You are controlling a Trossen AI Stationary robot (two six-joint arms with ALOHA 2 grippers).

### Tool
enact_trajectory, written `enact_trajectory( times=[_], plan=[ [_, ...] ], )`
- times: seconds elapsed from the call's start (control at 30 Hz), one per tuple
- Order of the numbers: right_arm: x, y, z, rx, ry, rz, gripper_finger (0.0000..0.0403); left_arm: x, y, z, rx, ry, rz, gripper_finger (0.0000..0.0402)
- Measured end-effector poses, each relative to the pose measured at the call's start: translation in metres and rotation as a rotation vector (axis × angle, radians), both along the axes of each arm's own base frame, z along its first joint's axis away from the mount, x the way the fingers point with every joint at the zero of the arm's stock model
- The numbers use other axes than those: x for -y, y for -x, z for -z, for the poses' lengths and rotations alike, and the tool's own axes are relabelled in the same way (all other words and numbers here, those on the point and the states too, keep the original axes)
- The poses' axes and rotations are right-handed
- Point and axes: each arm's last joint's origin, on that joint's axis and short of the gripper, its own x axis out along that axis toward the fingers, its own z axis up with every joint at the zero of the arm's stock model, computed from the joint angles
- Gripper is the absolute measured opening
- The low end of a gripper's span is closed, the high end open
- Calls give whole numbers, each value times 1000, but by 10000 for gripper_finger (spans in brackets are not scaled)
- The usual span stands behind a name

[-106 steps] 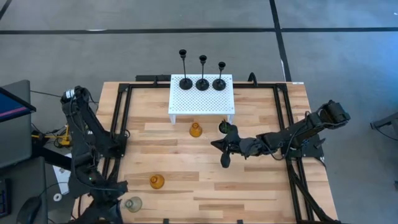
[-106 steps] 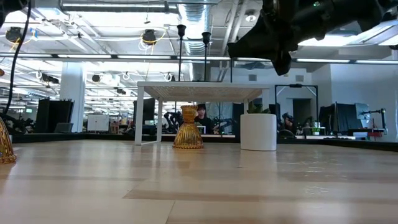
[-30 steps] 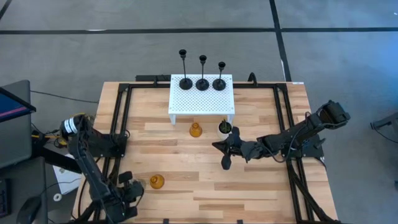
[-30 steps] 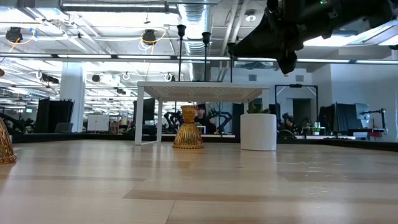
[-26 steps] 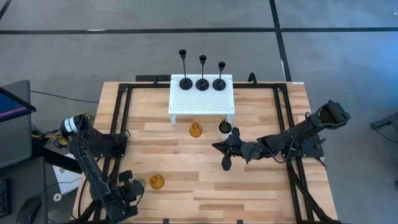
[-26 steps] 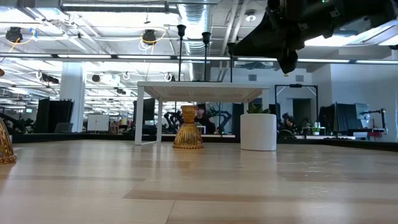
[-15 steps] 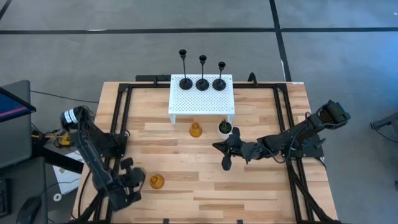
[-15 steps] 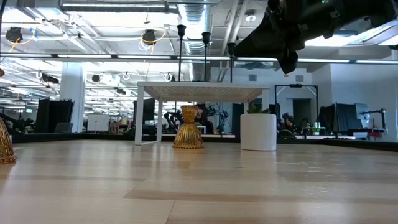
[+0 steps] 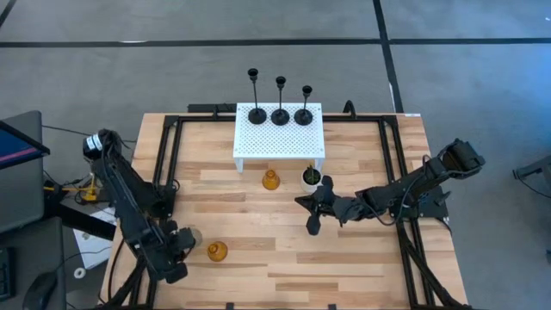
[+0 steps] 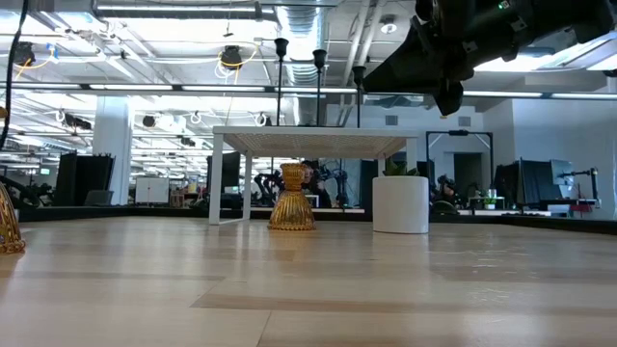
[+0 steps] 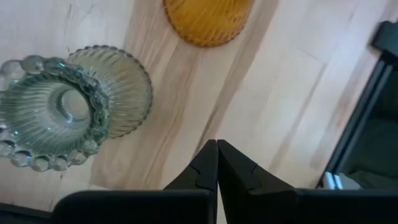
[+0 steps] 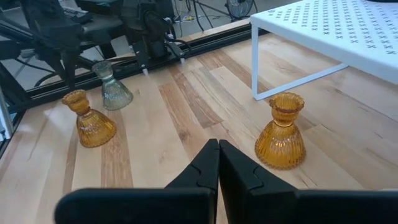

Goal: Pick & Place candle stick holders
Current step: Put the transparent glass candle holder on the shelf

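Note:
Three black thin-stemmed holders point(image 9: 281, 110) stand by their round bases on a white perforated riser point(image 9: 258, 142) at the far middle. One amber glass holder point(image 9: 270, 180) stands before the riser. The other amber holder point(image 9: 217, 251) and the pale grey one point(image 9: 191, 234) stand near the left front, also in the left wrist view point(image 11: 68, 106). My left gripper point(image 11: 217, 163) is shut and empty, above the table beside the grey holder point(image 12: 115, 90). My right gripper point(image 9: 312, 222) is shut and empty, hovering mid-table.
A small white pot with a green plant point(image 9: 311, 176) stands right of the far amber holder, close to my right gripper. Black frame rails point(image 9: 168, 164) run along the table's left and right sides. Bare wood lies at the front middle point(image 9: 301, 267).
My left arm has swung toward the far edge and its gripper has shifted a little. The pale grey holder, hidden under that arm a second ago, now stands in view left of the near amber holder. My right arm has kept still.

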Motion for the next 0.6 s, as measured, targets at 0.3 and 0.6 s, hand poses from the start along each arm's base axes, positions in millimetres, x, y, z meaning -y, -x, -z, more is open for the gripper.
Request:
enact_trajectory(
  times=[0.3, 0.6],
  plan=[
    [0, 0, 1, -8, 3, 0, 0, -3, 2, 6, -133, -28, 28, 3],
    [0, 1, 2, -23, 9, 0, 0, -14, -7, 10, -94, -139, -62, 3]
  ],
)
